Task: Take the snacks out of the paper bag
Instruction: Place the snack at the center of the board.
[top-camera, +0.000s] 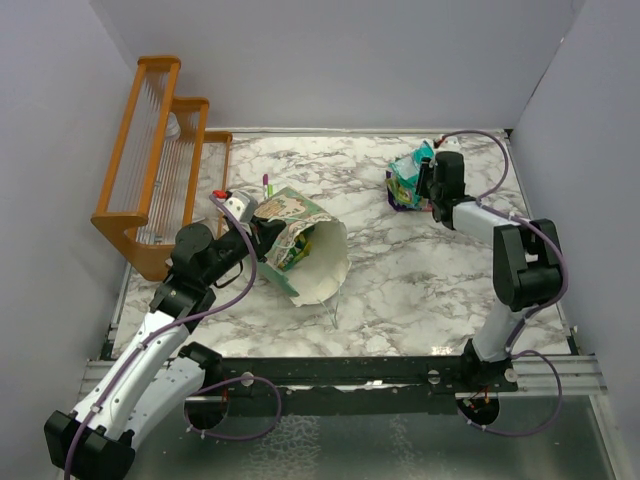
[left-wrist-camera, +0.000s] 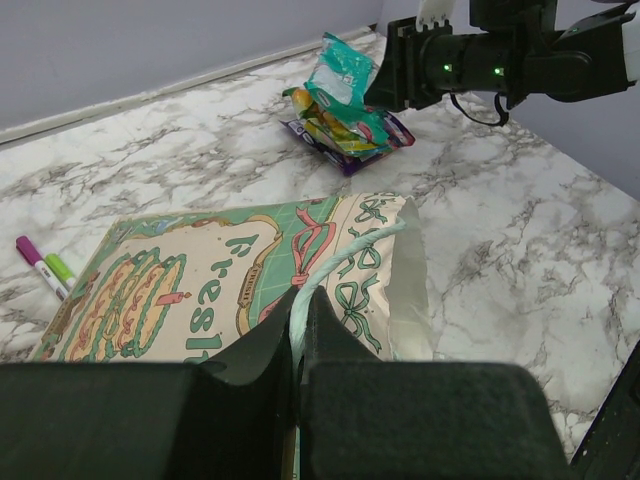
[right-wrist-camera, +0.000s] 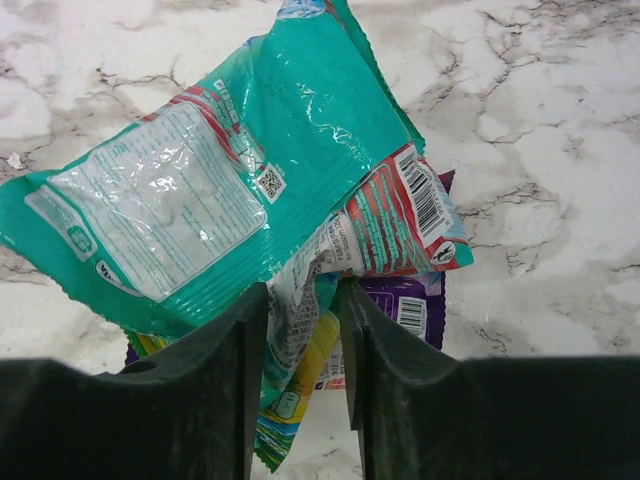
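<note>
Lying on its side on the desk (top-camera: 400, 280) toward the left edge, the paper bag (top-camera: 318, 258) has its cord handle pinched tight in the left hand (left-wrist-camera: 300, 310). The snacks (top-camera: 407, 178) sit heaped near the far right corner, the right hand (right-wrist-camera: 297, 300) narrowly parted over them.

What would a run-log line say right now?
left gripper: shut on paper bag's cord handle | right gripper: open above snack packets | paper bag: lying on its side

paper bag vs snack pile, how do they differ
The paper bag is big, mint-green, on its side; the snack pile is small shiny foil packets, heaped. The left gripper pinches the bag's cord handle; the right gripper is open at the pile. Both lie on the table.
</note>
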